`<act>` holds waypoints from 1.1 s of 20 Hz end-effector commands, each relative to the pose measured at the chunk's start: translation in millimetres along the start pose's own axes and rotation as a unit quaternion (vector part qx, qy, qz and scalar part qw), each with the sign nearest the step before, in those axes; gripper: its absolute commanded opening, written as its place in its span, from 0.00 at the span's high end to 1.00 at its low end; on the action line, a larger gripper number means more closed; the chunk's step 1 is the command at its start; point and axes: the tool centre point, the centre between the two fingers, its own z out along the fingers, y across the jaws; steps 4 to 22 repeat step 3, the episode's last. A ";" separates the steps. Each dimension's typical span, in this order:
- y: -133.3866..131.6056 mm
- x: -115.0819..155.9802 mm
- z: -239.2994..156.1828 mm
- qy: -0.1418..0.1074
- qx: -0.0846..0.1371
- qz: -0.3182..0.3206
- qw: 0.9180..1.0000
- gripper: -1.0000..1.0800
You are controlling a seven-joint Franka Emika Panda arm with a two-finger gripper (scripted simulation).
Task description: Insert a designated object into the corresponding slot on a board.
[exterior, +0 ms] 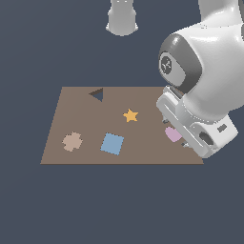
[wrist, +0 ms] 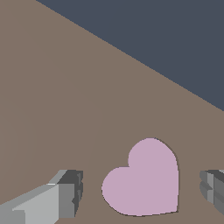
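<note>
We found the heart [wrist: 143, 181] lying flat on the board [exterior: 86, 119], near the edge on the exterior view's right, seemingly seated flush in its slot. The gripper [wrist: 142, 192] stood released, one finger [wrist: 65, 194] on each side of the heart, neither touching it. Star [exterior: 130, 115], blue square [exterior: 112, 143], tan cross [exterior: 72, 141] and triangular hole [exterior: 97, 94] lay well apart from it.

Pink heart [wrist: 142, 181], brown board [wrist: 65, 109]
</note>
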 end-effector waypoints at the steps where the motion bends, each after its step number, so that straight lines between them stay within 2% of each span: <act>1: 0.1 0.0 0.0 0.000 0.000 0.000 1.000 0.04; 22: 0.1 0.0 0.0 0.000 0.000 0.000 1.000 0.04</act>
